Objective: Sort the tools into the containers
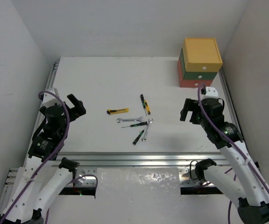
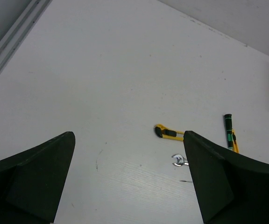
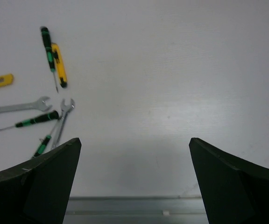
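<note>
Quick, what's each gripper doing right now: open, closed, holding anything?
Left gripper: open, holding nothing.
Right gripper: open, holding nothing.

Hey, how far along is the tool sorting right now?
Nothing looks sorted yet. The knife, screwdrivers and wrenches all lie loose on the table, apart from the stacked drawers. Nothing is in hand: left gripper and right gripper are open and empty. Every tool is left to sort.
</note>
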Controlling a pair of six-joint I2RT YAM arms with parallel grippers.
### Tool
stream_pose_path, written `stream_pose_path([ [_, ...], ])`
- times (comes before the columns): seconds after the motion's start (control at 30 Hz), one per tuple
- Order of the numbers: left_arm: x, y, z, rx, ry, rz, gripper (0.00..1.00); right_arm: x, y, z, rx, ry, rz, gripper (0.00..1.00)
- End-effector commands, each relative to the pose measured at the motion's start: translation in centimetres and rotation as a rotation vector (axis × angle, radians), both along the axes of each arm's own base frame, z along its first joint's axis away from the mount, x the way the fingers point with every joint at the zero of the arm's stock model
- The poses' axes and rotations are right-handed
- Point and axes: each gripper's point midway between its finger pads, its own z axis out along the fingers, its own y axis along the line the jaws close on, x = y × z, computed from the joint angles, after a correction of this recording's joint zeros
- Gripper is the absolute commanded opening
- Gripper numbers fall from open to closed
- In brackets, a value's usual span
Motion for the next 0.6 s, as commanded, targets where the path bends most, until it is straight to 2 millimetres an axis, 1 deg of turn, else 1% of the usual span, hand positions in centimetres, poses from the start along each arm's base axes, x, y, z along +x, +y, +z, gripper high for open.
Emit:
stream_pose_path([
  [0.0, 0.2, 0.1, 1.1, -0.011, -0.03, 0.007, 1.0, 1.5, 2.0, 0.4, 0.1, -0.096, 0.054, 0.99],
  [0.03, 0.3, -0.1, 1.0, -0.011, -0.027, -0.004, 1.0, 1.9, 2.5, -0.1, 0.119, -0.095, 0.059, 0.99],
  [0.07, 0.4, -0.2, 1.0, -0.012, -0.028, -0.01, 1.0, 2.4, 2.8, -1.1, 0.134, -0.076, 0.056, 0.99],
  [0.1, 0.5, -0.5, 0.9, -0.01, -0.023, -0.026, 1.0, 3.9, 3.2, -2.0, 0.147, -0.054, 0.05, 0.99],
  [0.13, 0.6, -0.6, 0.8, -0.01, -0.023, -0.033, 1.0, 4.3, 4.8, -2.5, 0.211, -0.024, 0.121, 0.99],
  [0.17, 0.6, -0.8, 0.8, -0.01, -0.023, -0.043, 1.0, 5.2, 5.4, -2.7, 0.262, -0.023, 0.148, 0.99],
  [0.2, 0.7, -1.1, 0.7, -0.01, -0.018, -0.06, 1.0, 7.5, 4.9, -1.4, 0.327, -0.093, 0.147, 0.99],
  [0.23, 0.9, -1.3, 0.5, -0.011, -0.015, -0.071, 1.0, 8.6, 5.3, -2.2, 0.377, -0.073, 0.154, 0.99],
  [0.27, 0.9, -1.4, 0.4, -0.01, -0.012, -0.08, 1.0, 10.4, 5.2, -0.5, 0.396, -0.143, 0.171, 0.99],
  [0.3, 1.1, -1.9, 0.2, -0.014, -0.005, -0.109, 1.0, 11.8, 4.0, -0.1, 0.391, -0.167, 0.132, 0.99],
  [0.33, 1.3, -2.4, -0.1, -0.015, -0.001, -0.132, 1.0, 13.2, 3.3, -1.2, 0.397, -0.14, 0.098, 0.99],
  [0.37, 1.3, -2.8, -0.3, -0.018, 0.005, -0.16, 1.0, 15.0, 3.4, 1.2, 0.423, -0.204, 0.136, 0.99],
  [0.4, 1.5, -2.9, -0.6, -0.012, 0.018, -0.165, 1.0, 16.2, 2.3, 1.4, 0.436, -0.207, 0.121, 0.99],
  [0.43, 1.6, -2.8, -0.6, -0.01, 0.024, -0.161, 1.0, 18.4, 0.9, 1.5, 0.45, -0.199, 0.091, 0.96],
  [0.47, 1.6, -2.7, -0.6, -0.008, 0.025, -0.153, 1.0, 19.3, 0.3, 1.4, 0.467, -0.191, 0.091, 0.94],
  [0.5, 1.6, -2.8, -0.7, -0.008, 0.028, -0.155, 1.0, 20.3, -1.6, 1.4, 0.474, -0.191, 0.052, 0.94],
  [0.53, 1.6, -2.9, -0.7, -0.011, 0.027, -0.162, 1.0, 21.9, -2.1, 1.4, 0.473, -0.174, 0.071, 0.89],
  [0.57, 1.6, -3.0, -0.6, -0.014, 0.018, -0.17, 1.0, 22.6, -3.4, 1.2, 0.445, -0.166, 0.051, 0.89],
])
